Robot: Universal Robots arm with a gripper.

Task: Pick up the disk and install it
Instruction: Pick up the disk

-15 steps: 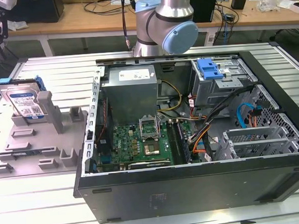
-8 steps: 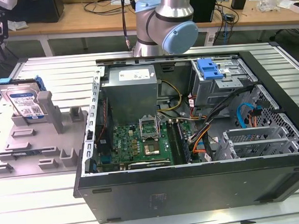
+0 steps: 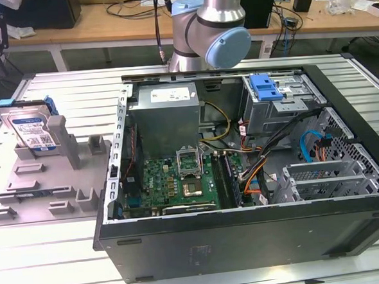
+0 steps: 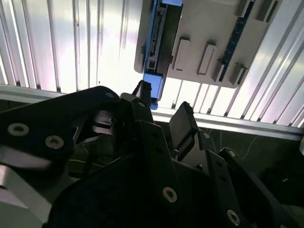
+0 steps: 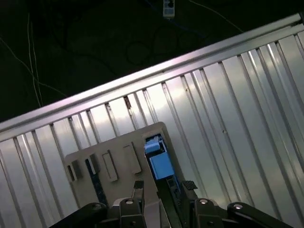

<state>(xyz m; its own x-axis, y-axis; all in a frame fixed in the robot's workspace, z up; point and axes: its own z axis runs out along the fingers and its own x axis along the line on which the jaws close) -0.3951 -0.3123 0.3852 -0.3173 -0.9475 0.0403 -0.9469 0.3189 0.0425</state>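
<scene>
Hovering with pincer partly open and empty above the disk.

Seen in both wrist views with black fingers parted wider than the disk's blue-framed edge and clasping nothing; seemingly clear of any contact, though hard to judge from so steep an angle. With the disk parked on edge in a grey holder at the exterior view's left, label facing out, on a ribbed metal table. Just beside the holder, an open computer case with motherboard exposed and a blue latch plate at its drive cage; behind the case, the silver-and-blue arm. Farther back, a wooden workbench strewn with cables; past the table's rim in the first wrist view, dark floor.
</scene>
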